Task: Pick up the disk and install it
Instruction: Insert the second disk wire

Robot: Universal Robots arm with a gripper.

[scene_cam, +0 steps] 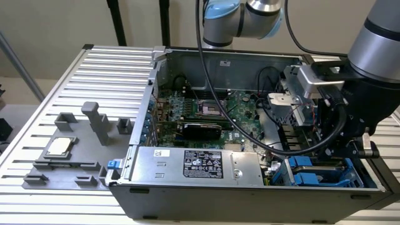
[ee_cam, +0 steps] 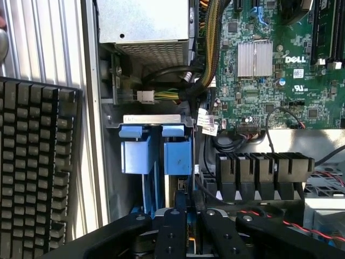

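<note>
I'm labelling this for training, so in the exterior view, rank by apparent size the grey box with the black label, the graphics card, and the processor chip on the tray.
1. Grey box
2. Graphics card
3. Processor chip, though it looks close to the card.

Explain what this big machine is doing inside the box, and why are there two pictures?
That is a robot arm. It is working on an open computer case that sits on a metal table. One picture comes from a camera standing off to the side. The other comes from a camera on the arm's wrist, looking down into the case.

Inside the case is a green circuit board. On the table, at the exterior view's left, a grey holder carries a small square chip.

The arm's pinching part is called the end effector. It is down in the corner of the case and looks closed on the disk, a drive in a bright blue frame standing on edge in its slot.
</note>
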